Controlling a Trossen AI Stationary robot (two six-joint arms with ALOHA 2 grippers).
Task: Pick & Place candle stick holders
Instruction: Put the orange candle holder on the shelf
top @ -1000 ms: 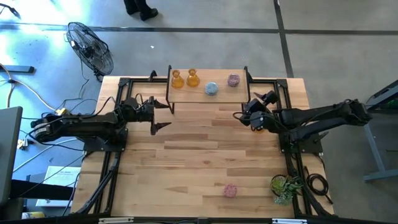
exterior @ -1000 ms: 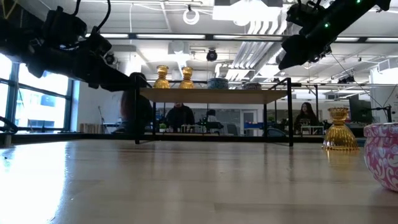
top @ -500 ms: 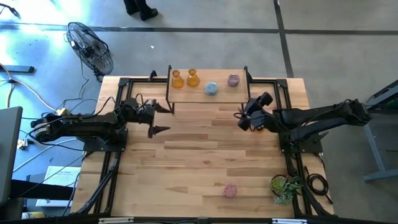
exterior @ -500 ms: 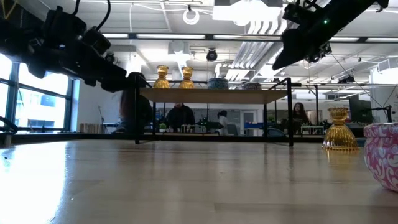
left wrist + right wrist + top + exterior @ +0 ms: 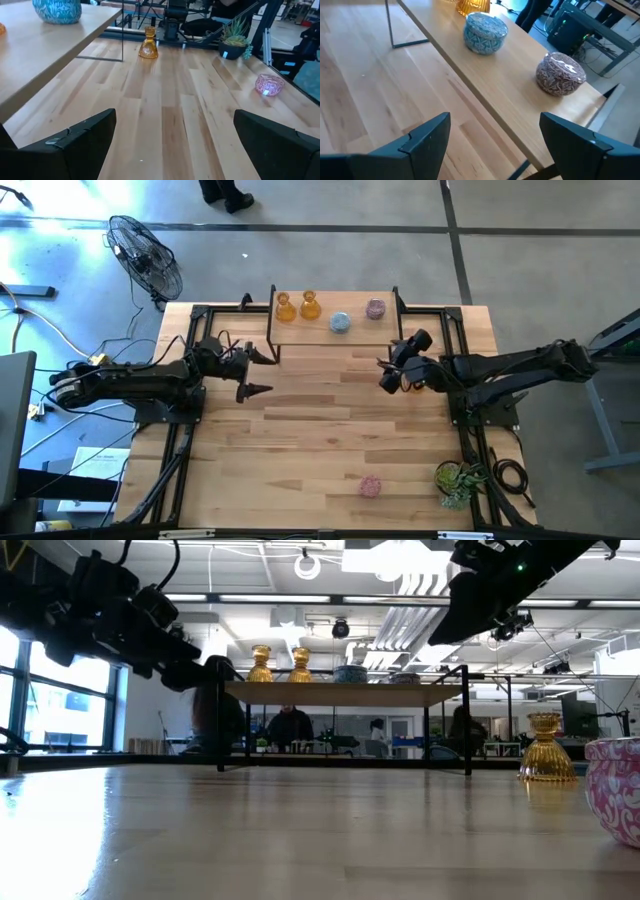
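Observation:
Two amber holders [image 5: 285, 307] [image 5: 309, 305], a pale blue one [image 5: 340, 323] and a pink one [image 5: 375, 308] stand on the raised shelf [image 5: 330, 332] at the table's far side. Another pink holder [image 5: 371, 486] stands on the table near its front edge. A third amber holder [image 5: 148, 44] stands on the table; it also shows in the low view [image 5: 545, 748]. My left gripper [image 5: 260, 373] is open and empty, left of the shelf's front. My right gripper [image 5: 388, 373] is open and empty, raised near the shelf's right front, and its wrist view shows the blue [image 5: 486, 32] and pink [image 5: 560, 73] holders.
A green potted plant [image 5: 458, 480] stands at the table's near right corner. The shelf rests on thin black legs [image 5: 219, 725]. Black frame rails [image 5: 175, 460] run along the table's left and right sides. A fan [image 5: 145, 255] stands on the floor beyond the far left corner.
My right gripper has shifted a little toward the table's left, staying open. The holders have not moved.

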